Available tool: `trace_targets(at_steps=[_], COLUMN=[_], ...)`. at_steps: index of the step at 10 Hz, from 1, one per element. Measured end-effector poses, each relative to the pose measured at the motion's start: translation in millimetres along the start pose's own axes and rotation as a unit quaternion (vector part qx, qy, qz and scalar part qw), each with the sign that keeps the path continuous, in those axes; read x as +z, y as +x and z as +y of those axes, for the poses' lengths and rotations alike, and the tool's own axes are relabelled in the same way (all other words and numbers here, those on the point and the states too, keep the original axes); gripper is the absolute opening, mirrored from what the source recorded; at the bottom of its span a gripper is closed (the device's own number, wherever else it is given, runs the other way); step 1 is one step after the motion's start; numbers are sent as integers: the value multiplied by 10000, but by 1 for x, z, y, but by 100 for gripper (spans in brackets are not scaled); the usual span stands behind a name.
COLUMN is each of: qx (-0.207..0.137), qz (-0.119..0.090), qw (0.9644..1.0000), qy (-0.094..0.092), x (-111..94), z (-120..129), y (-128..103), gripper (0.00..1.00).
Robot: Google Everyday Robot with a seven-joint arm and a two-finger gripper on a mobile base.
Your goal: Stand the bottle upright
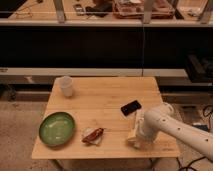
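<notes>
Bench [105, 100] of pale wood planks, seen from the front and above. Your task item, the slim cream-white plastic bottle with a yellowish label [132, 136], lies on its side near the right front edge of the bench. Its long axis runs roughly front to back, and the arm partly covers it. The white arm [170, 125] comes in from the right, and its gripper [140, 131] sits low at the bottle's middle. Jaws stand wide apart; you cannot tell from this view whether they touch the bottle. Just behind the bottle lies a small flat black rectangle [131, 107]. A short white cup [66, 85] stands upright at the back left corner. A round green plate [57, 128] sits at the front left. A reddish-brown packet [93, 135] lies between plate and bottle, apart from both.
</notes>
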Motion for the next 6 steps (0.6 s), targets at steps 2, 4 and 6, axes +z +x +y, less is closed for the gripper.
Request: trace_targets(at_steps=[2,4,6], qx=[222,439,354], qz=[-7,-28,-42], qw=[9997,9990,9993], qy=[-82,-87,64], x=[0,1,2], z=[-3,-8,-18], y=[2,1,-2], gripper=[80,80,80])
